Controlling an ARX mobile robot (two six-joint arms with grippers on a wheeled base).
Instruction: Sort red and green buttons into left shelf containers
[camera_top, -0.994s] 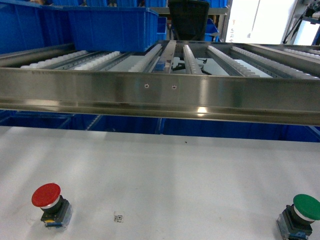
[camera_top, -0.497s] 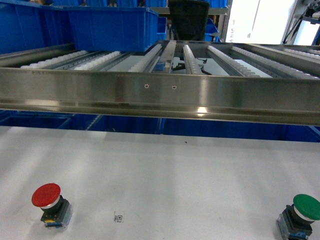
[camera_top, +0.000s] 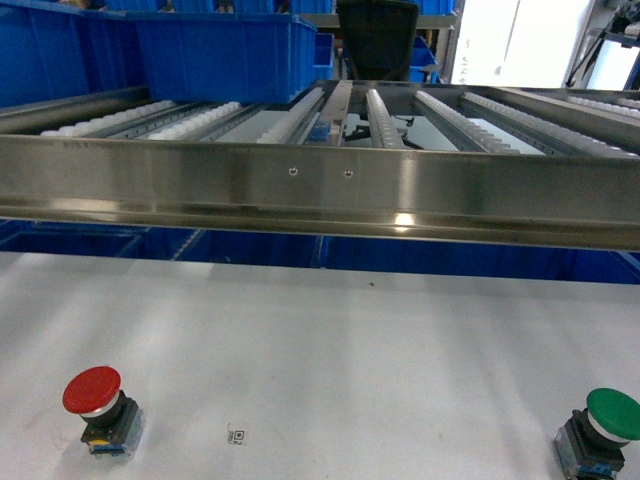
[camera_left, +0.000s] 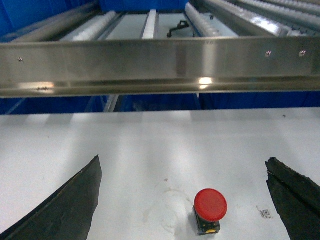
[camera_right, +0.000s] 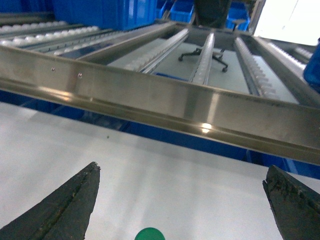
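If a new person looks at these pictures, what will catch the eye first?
Two bright buttons on the white table: the red button near left, the green button near right. Above them a shiny steel rail crosses the whole view, with big blue bins behind on the left.

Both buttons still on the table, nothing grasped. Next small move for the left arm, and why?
Probably lower the left gripper onto the red button and close. In the left wrist view the jaws stand wide open, empty, with the button upright on the white table between them, slightly right of centre, so a small rightward nudge may help. The green button sits untouched near the right gripper.
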